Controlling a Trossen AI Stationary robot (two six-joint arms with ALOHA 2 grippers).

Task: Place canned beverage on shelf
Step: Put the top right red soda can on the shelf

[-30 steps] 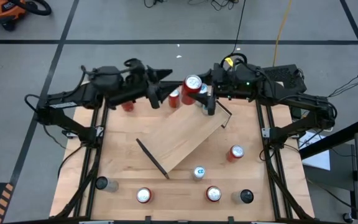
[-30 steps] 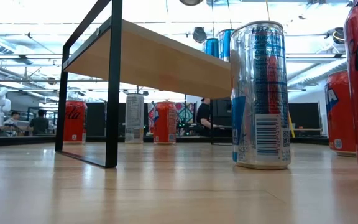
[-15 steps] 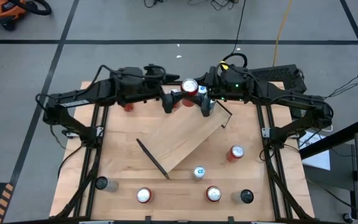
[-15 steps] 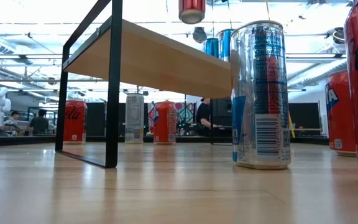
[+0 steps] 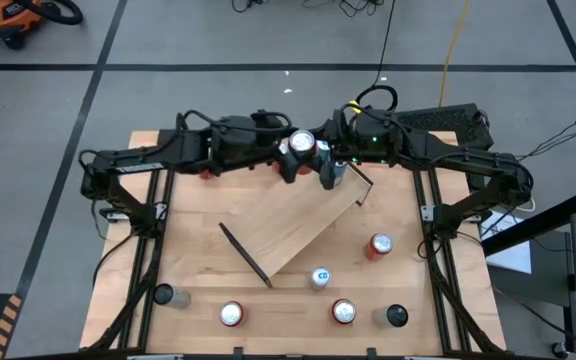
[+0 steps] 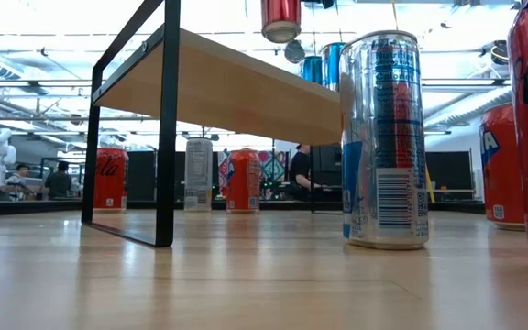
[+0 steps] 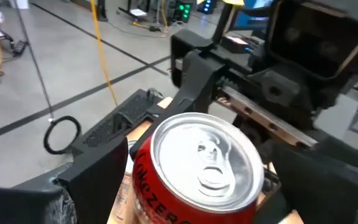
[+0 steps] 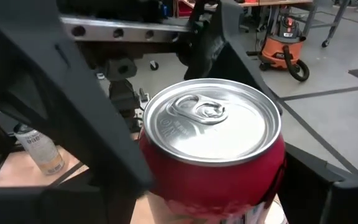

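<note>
A red can with a silver top (image 5: 301, 143) hangs upright in the air over the far end of the shelf (image 5: 293, 225), a light-wood board with black end brackets lying slantwise on the table. The low view shows the can (image 6: 280, 18) above the board (image 6: 227, 87). My right gripper (image 5: 314, 150) is shut on it. My left gripper (image 5: 290, 156) is open; its fingers (image 7: 98, 177) stand on either side of the same can (image 7: 197, 168). Blue cans (image 6: 322, 66) stand on the shelf's far end. My right gripper pinches the can's side wall (image 8: 272, 177) below the top rim between its two fingers (image 8: 319, 193). It comes about level from the table's right side. The can is upright, top up, and lifted clear above the shelf.
Red cans (image 5: 379, 245) (image 5: 343, 312) (image 5: 231, 315), a silver-blue can (image 5: 320, 277) and two dark cans (image 5: 164, 295) (image 5: 396, 316) stand on the near half of the table. Another red can (image 5: 205, 170) stands behind my left arm.
My left gripper has gone toward the table's right edge, up to the red can, and now has its fingers around it. My right gripper has carried the can down and slightly left; the can stays upright.
</note>
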